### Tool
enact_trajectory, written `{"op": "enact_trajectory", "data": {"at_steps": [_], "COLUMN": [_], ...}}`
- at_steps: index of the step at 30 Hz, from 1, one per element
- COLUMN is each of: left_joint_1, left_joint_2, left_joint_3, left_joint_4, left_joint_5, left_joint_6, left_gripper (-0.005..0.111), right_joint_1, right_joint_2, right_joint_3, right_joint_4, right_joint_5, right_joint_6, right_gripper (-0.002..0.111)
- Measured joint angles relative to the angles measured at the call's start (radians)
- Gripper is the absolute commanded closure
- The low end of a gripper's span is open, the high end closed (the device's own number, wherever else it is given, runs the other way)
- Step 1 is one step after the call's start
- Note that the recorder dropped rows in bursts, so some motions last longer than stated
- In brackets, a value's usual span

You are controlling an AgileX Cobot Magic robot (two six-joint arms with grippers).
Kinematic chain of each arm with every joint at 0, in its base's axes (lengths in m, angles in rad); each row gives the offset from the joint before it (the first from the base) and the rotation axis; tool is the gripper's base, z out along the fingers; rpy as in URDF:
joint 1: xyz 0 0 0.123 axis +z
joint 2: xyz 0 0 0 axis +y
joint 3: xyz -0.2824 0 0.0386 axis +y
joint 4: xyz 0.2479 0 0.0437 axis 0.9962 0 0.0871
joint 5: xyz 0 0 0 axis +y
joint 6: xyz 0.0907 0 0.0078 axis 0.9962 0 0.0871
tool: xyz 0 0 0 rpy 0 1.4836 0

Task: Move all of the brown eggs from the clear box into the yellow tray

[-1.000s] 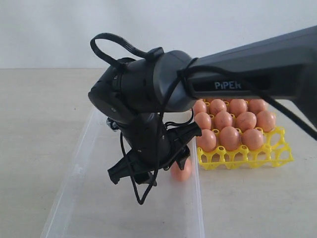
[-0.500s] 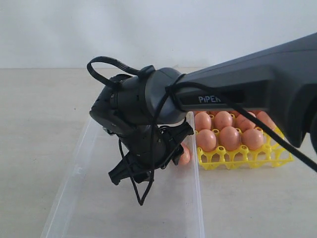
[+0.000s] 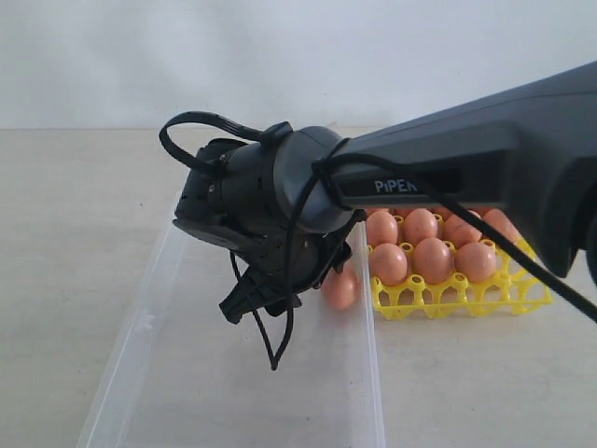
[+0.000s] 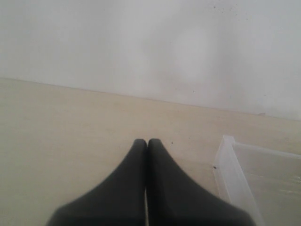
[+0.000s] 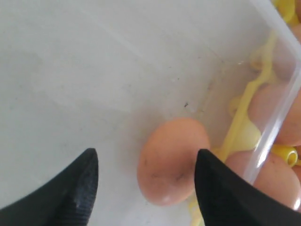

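One brown egg (image 3: pixel 340 287) (image 5: pixel 171 160) lies on the floor of the clear box (image 3: pixel 177 373) (image 5: pixel 94 70), against the wall nearest the yellow tray (image 3: pixel 466 297) (image 5: pixel 244 127). My right gripper (image 3: pixel 284 289) (image 5: pixel 146 151) hangs open over it. The egg sits between its black fingers (image 5: pixel 80 188), much closer to one of them. Several brown eggs (image 3: pixel 434 257) fill cups of the tray. My left gripper (image 4: pixel 146 141) is shut on nothing above bare table, with a corner of the clear box (image 4: pixel 230 160) beside it.
The right arm (image 3: pixel 485 159) stretches across from the right, above the tray, and hides its back rows. A loose black cable (image 3: pixel 275 350) dangles from the wrist into the box. A pale wall stands behind the table.
The right arm has shifted back and its gripper has swung round and sunk slightly. The egg in the box now lies a little farther back along the wall.
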Motion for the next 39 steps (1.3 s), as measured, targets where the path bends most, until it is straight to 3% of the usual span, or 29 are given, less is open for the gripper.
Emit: {"op": "enact_trajectory", "data": {"at_steps": [18, 25, 29, 33, 39], "left_joint_1": [0.000, 0.000, 0.000, 0.000, 0.000], "left_joint_2": [0.000, 0.000, 0.000, 0.000, 0.000], "left_joint_3": [0.000, 0.000, 0.000, 0.000, 0.000], "left_joint_4": [0.000, 0.000, 0.000, 0.000, 0.000], "left_joint_5": [0.000, 0.000, 0.000, 0.000, 0.000], "left_joint_6": [0.000, 0.000, 0.000, 0.000, 0.000], "left_gripper": [0.111, 0.111, 0.111, 0.111, 0.111], "right_joint_1": [-0.002, -0.050, -0.071, -0.082, -0.082], "right_joint_2": [0.004, 0.044, 0.044, 0.040, 0.029], "right_joint_3": [0.000, 0.000, 0.000, -0.002, -0.010], "right_joint_4": [-0.067, -0.046, 0.012, 0.103, 0.212], "right_joint_5": [0.009, 0.001, -0.024, -0.056, -0.125], "right_joint_6": [0.225, 0.238, 0.179, 0.052, -0.170], "right_gripper": [0.050, 0.051, 0.069, 0.108, 0.108]}}
